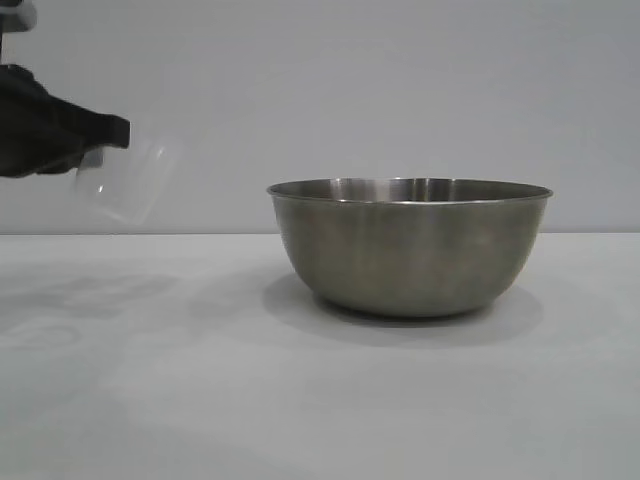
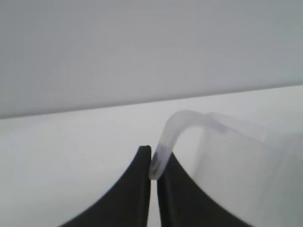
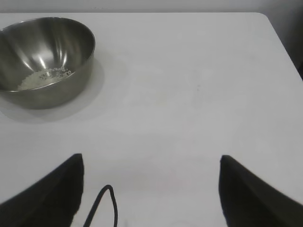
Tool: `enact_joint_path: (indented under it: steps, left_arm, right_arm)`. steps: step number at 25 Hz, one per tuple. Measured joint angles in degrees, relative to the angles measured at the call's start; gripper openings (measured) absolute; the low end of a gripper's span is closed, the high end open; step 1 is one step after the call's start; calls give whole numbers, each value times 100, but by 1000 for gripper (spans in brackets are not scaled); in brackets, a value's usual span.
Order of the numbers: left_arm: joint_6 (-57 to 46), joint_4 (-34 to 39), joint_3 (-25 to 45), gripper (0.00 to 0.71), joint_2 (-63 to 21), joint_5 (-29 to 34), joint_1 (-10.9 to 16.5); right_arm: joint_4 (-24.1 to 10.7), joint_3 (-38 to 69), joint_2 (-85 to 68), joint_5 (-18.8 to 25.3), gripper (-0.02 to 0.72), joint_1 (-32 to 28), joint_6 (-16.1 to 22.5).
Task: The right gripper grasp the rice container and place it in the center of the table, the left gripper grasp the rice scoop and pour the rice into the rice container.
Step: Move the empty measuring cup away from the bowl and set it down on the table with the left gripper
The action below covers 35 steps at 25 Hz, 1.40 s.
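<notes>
Left hand: pinching the scoop's handle between fully closed fingers, holding it up in the air at the exterior view's left edge.
Scoop: hanging tilted from the left hand, clear of the table, well apart from the bowl; no grains showing through its wall.
Bowl: sitting upright on the table, off to the side of the left hand and lower than it.
Rice: lying as a small heap in the bowl's bottom.
Right hand: hovering wide open over bare table, gripping nothing, with the bowl some way ahead of it.
Table: lying white and matte, carrying soft shadows under the bowl and scoop.
Room: showing a plain pale grey wall behind the table.
</notes>
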Motion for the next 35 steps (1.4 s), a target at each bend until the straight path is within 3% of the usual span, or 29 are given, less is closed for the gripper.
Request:
enact_joint_path:
  steps: [11,16,18,28,35]
  left_arm:
    - [-13,347,0,0,318,-14,0]
    - [32,440,26,247,318,-14,0]
    - [43,335,127,302,318,-14,0]
    - [43,306,703,311,203,-14,0]
    - [43,342,1121,311,-742,-14,0]
  right_arm:
    - [0,0,0,0,544,0,0]
    - [0,0,0,0,544,0,0]
    - [0,0,0,0,544,0,0]
    - [0,0,0,0,544,0,0]
    - [0,0,0,0,544,0,0]
